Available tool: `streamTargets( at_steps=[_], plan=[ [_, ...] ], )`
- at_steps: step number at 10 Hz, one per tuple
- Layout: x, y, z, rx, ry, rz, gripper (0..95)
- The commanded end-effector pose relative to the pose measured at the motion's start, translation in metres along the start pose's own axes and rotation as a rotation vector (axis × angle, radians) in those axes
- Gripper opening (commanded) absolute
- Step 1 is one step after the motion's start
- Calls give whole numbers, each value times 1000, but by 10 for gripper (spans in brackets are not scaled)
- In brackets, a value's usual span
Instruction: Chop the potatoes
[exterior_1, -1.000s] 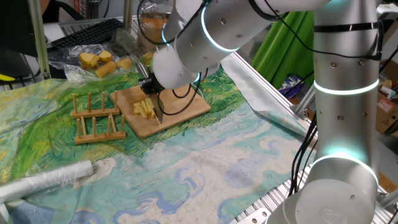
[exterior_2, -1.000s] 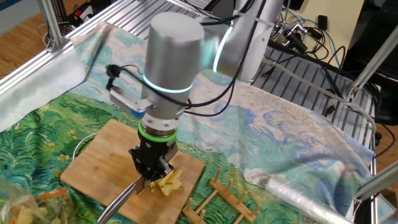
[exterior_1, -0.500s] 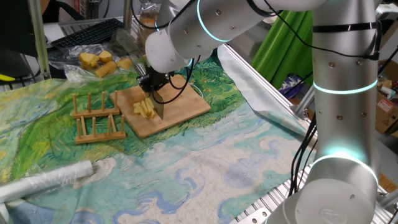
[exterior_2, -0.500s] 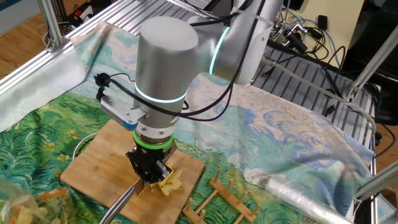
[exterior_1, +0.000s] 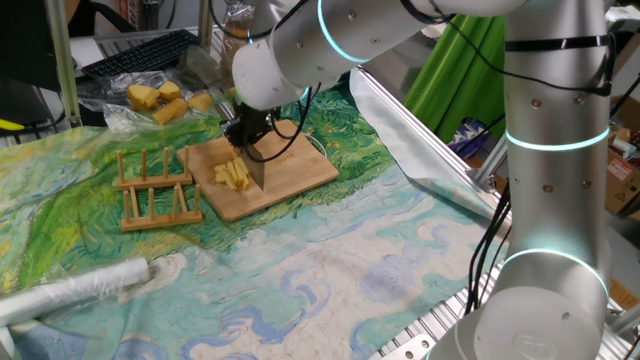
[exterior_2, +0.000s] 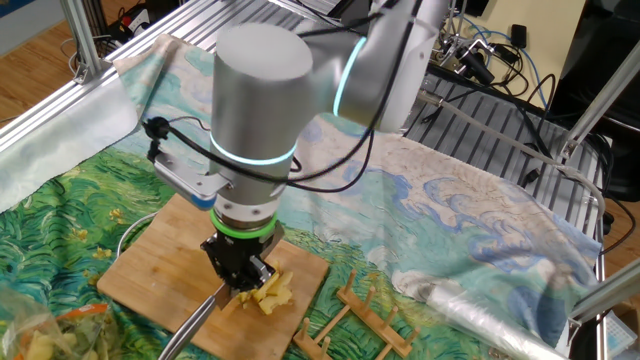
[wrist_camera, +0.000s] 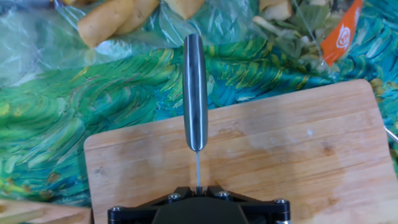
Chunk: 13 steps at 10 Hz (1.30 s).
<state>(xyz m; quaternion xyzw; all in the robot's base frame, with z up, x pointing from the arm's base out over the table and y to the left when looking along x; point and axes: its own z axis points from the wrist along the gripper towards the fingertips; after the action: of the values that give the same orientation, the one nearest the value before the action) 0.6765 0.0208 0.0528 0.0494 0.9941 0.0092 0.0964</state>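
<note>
Since the earlier frame the arm's wrist has barely moved; potatoes (exterior_1: 232, 175) unmoved, a cluster of sticks on the board (exterior_1: 300, 178), just beside the knife (exterior_1: 256, 172) clamped in the closed gripper (exterior_2: 240, 283).

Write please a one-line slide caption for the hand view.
Hand view: the shut claw holds a knife over the wooden cutting board on a green painted cloth.
</note>
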Motion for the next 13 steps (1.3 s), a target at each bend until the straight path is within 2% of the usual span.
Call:
streamTargets(
  at_steps=[1, 4, 5, 13],
  plan=[
    [-1, -2, -10, 5, 11, -2, 0],
    [-1, -4, -22, 10, 29, -8, 0],
    [-1, -5, -25, 13, 26, -11, 0],
    [0, -10, -23, 15, 18, -9, 0]
  ],
)
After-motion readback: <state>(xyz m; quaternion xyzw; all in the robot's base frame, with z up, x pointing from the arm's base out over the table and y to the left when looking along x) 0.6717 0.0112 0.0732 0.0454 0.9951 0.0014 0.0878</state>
